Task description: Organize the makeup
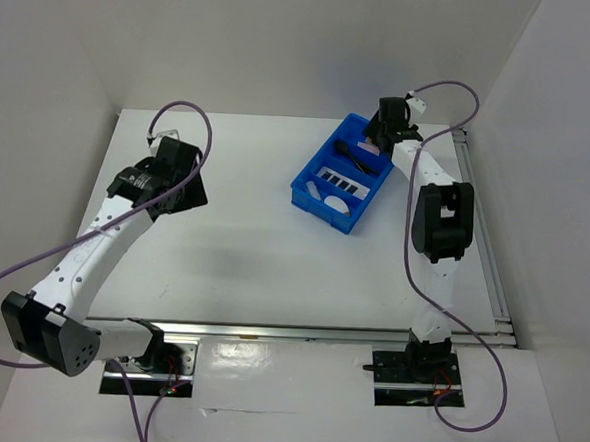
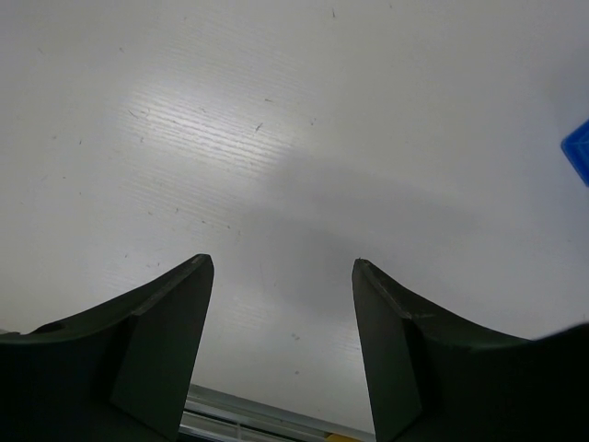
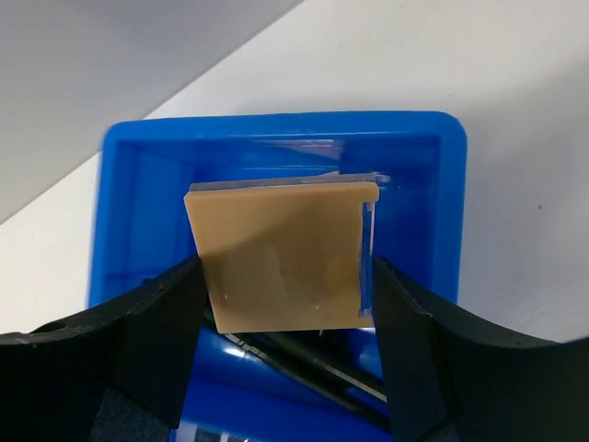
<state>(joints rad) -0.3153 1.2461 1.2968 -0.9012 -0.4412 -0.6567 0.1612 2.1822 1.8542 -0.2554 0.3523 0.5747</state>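
Note:
A tan flat square pad in a clear case sits between the fingers of my right gripper, which is shut on its two side edges. It hangs over the far compartment of the blue tray. Thin black brushes lie in the tray below the pad. In the top view my right gripper is at the tray's far end. The tray holds brushes, a dark palette and white pieces. My left gripper is open and empty above bare table.
The tray's corner shows at the right edge of the left wrist view. White walls close in the table at the back and on both sides. A metal rail runs along the near edge and another up the right side.

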